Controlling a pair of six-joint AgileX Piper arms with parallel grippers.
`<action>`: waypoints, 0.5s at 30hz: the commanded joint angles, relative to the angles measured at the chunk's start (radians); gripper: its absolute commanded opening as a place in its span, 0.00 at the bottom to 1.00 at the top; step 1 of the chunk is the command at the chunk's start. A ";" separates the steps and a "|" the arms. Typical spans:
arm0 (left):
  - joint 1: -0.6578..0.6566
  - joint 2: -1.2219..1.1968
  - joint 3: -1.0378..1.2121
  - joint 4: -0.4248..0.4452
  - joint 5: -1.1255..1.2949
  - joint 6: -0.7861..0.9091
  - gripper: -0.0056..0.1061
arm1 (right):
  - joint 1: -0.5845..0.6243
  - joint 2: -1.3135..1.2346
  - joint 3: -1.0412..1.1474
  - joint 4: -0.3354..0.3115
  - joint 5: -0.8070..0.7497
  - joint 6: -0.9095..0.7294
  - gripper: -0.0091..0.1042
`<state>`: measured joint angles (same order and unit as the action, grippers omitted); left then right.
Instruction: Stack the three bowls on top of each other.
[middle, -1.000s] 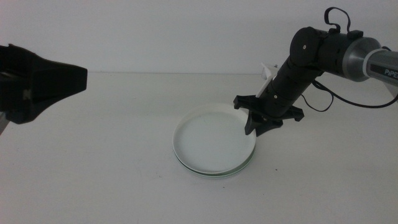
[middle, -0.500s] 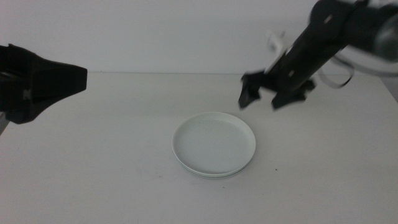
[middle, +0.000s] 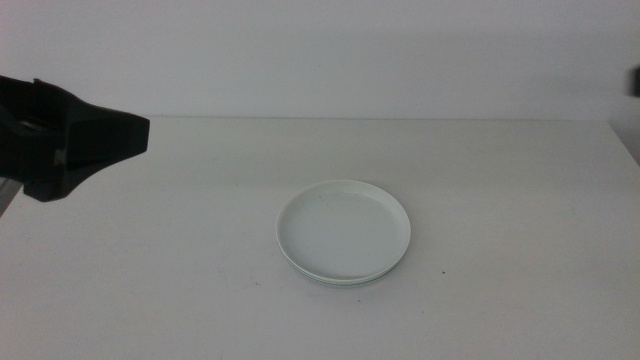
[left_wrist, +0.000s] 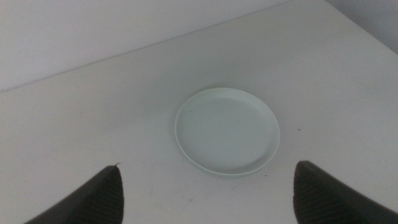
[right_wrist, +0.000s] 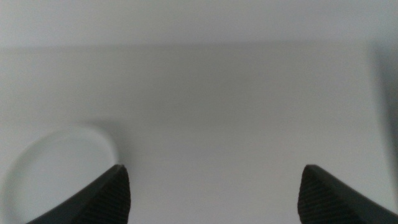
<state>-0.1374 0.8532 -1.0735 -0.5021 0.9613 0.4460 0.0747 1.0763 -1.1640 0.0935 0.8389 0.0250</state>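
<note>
We kept both grippers' fingers apart and empty, well clear of the stacked bowls, leaving them undisturbed.

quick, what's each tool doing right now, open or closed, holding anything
Left tool: open, holding nothing, raised near the stack of shallow round plastic bowls.
Right tool: open, holding nothing, off the table's right side.

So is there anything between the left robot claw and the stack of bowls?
No. In the left wrist view, only bare white table lies between the open left gripper and the stack of bowls. The middle view shows that stretch bare too.
</note>
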 joint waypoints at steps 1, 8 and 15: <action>-0.003 -0.001 0.004 -0.003 -0.009 -0.007 0.89 | -0.016 -0.127 0.070 -0.099 -0.072 0.041 0.90; -0.003 -0.001 0.004 -0.003 -0.009 -0.007 0.89 | -0.016 -0.272 0.086 -0.159 -0.081 0.072 0.90; -0.003 -0.001 0.004 -0.003 -0.009 -0.007 0.89 | -0.016 -0.262 0.086 -0.154 -0.040 0.072 0.90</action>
<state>-0.1374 0.8532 -1.0735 -0.5021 0.9613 0.4460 0.0631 0.8166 -1.0813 -0.0586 0.7955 0.0966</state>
